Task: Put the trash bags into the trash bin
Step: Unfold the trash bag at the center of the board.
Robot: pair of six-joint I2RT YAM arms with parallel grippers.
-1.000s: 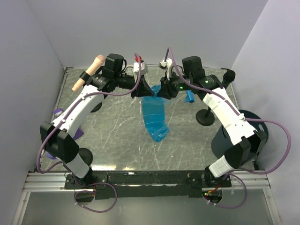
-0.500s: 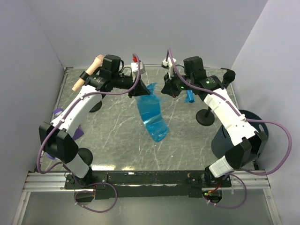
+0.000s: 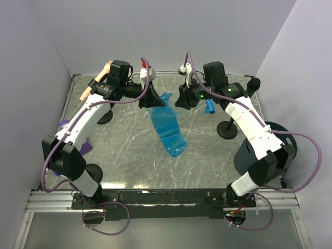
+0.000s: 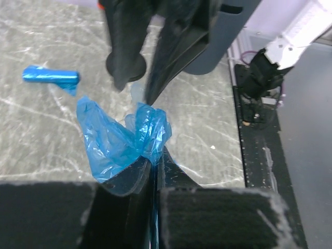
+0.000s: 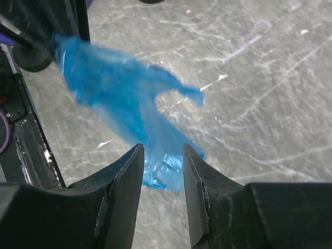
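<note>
Currently clamps left gripper on blue trash bag near 12 o'clock, holds right gripper jaws apart at its 3 o'clock.

From above, the right arm is covering much of the trash bin and part of the small blue roll. The long blue bag is showing blurred in the right wrist view, the right claw masking its lower end; the left claw is hiding its pinched part.
</note>
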